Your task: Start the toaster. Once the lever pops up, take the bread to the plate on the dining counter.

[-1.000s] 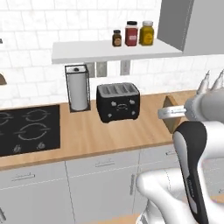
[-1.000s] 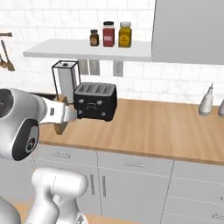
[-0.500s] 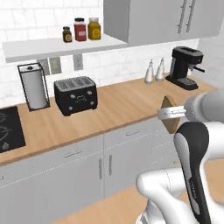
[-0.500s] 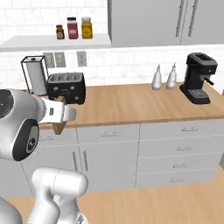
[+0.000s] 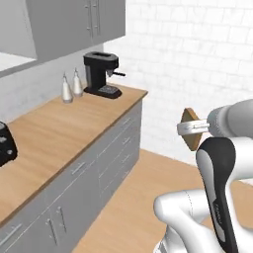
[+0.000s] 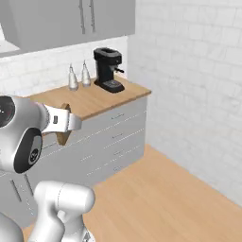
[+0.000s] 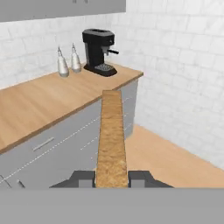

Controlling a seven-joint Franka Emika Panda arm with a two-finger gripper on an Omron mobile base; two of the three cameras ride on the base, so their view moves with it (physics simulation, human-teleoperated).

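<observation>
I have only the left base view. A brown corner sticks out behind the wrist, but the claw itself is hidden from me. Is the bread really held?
Observer: Yes. In the hand view the claw is shut on the bread, pressing both of its flat sides at the near end.
Operator: How is the slice turned there?
Observer: It is edge-on to the hand camera. The crust runs straight away from the claw as a narrow strip, and the coffee machine stands on the counter beyond its far end.
</observation>
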